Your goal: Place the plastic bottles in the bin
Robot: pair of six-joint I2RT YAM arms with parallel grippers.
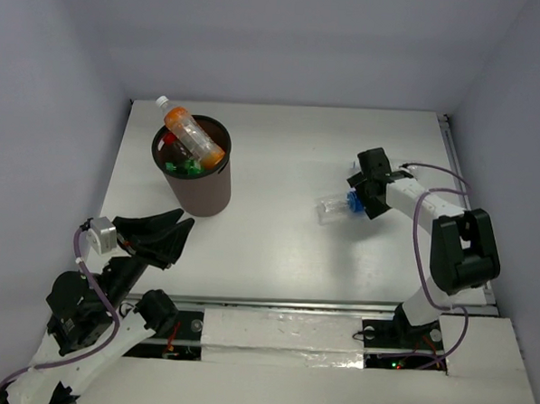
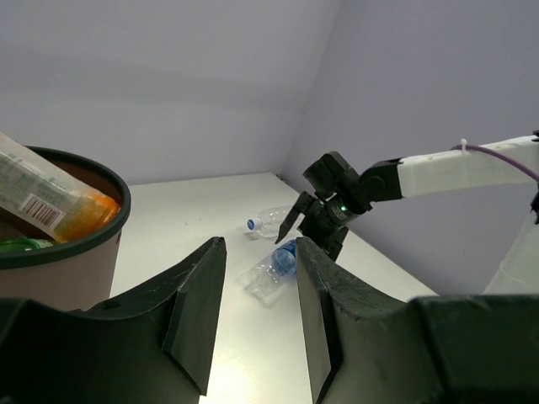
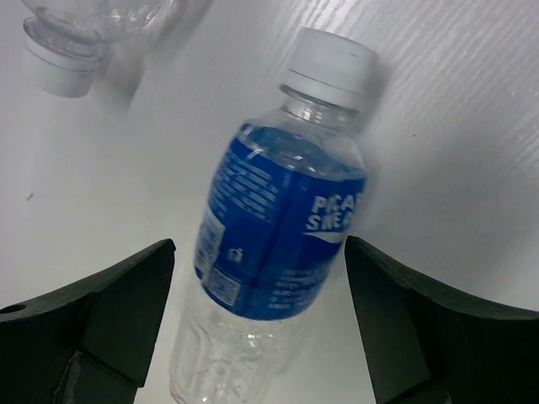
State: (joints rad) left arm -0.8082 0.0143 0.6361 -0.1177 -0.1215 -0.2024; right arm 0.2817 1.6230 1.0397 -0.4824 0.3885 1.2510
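The dark brown bin (image 1: 198,189) stands at the back left. An orange bottle (image 1: 192,135) with a white cap leans out over its rim, and a green bottle (image 1: 177,167) lies inside. A clear bottle with a blue label (image 1: 338,207) lies on the table at the right. My right gripper (image 1: 359,201) is open just above it, jaws on either side of the label (image 3: 278,244) without touching. A second clear bottle (image 3: 84,25) lies just beyond it. My left gripper (image 1: 180,226) is open and empty near the bin's base.
The white table (image 1: 290,158) is walled at the back and both sides. In the left wrist view the bin (image 2: 59,252) is at the left, and the two lying bottles (image 2: 274,269) and the right gripper (image 2: 316,227) are ahead.
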